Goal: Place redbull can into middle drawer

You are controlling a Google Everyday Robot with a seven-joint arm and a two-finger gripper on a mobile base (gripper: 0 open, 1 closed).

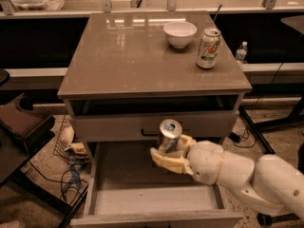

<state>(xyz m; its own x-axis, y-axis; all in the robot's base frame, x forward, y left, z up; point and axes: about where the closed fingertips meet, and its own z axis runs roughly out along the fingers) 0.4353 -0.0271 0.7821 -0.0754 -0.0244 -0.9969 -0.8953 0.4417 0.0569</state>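
Observation:
My gripper [170, 154] is shut on the redbull can [169, 133], a slim blue-and-silver can seen from above with its silver top toward the camera. The can hangs upright over the open middle drawer [118, 194], above its back half, just in front of the drawer front with the black handle [114, 126]. The can's lower part is hidden by my yellowish fingers [166, 162]. My white arm [237, 172] reaches in from the lower right.
On the cabinet top [118, 56] stand a white bowl [180, 33] and a fatter white-and-green can [208, 48]. A water bottle [242, 52] stands behind on the right. Cables and clutter [71, 156] lie on the floor to the left.

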